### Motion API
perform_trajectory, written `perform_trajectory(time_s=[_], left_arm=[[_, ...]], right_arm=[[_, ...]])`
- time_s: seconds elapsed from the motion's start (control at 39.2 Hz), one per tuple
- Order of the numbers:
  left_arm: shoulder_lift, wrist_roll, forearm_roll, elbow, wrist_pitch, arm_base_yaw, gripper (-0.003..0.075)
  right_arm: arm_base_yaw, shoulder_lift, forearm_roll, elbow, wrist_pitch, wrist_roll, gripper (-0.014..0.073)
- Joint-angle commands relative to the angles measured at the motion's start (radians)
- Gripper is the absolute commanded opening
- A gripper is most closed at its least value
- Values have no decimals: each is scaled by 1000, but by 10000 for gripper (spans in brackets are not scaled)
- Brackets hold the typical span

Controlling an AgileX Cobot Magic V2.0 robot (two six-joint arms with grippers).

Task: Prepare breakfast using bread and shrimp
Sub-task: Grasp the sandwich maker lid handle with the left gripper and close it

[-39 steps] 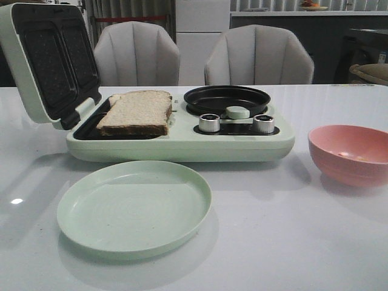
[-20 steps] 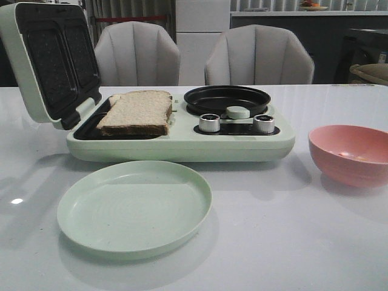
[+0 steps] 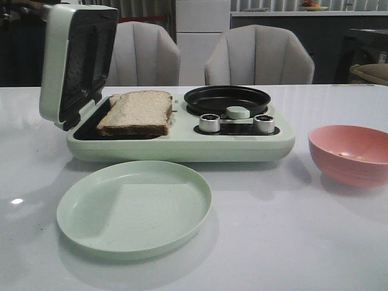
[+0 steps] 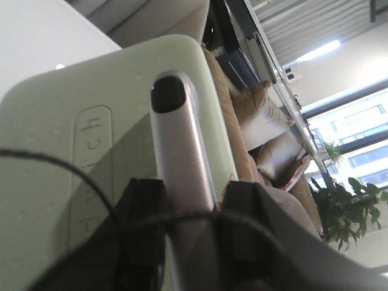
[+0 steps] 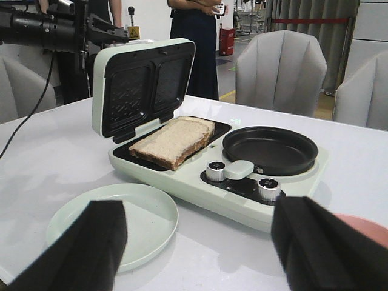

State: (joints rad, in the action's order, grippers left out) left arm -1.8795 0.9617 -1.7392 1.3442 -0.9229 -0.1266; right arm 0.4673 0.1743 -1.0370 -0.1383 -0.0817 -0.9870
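Bread (image 3: 138,112) lying in the sandwich maker (image 3: 176,142)
Pale slices with dark brown crusts are resting flat, stacked, on the open lower plate; shrimp cannot be made out.

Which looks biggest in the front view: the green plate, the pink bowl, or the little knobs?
1. Green plate, though it sits nearest the camera.
2. Pink bowl, partly cut off.
3. Knobs, clearly smallest.
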Motion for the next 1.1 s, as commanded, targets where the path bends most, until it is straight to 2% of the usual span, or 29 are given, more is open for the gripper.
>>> perform_trajectory(time_s=[0.0,0.51,0.84,1.07], left_arm=[[39,17,50,15,3,53,187],[39,20,351,17,293,330,187],[42,14,375,17,308,349,188],[115,8,493,17,353,344,188]], right_arm=[[-1,7,2,-28,46,-6,595],[-1,7,2,-28,46,-6,595],[-1,7,2,-28,46,-6,595],[-1,7,2,-28,46,-6,595]])
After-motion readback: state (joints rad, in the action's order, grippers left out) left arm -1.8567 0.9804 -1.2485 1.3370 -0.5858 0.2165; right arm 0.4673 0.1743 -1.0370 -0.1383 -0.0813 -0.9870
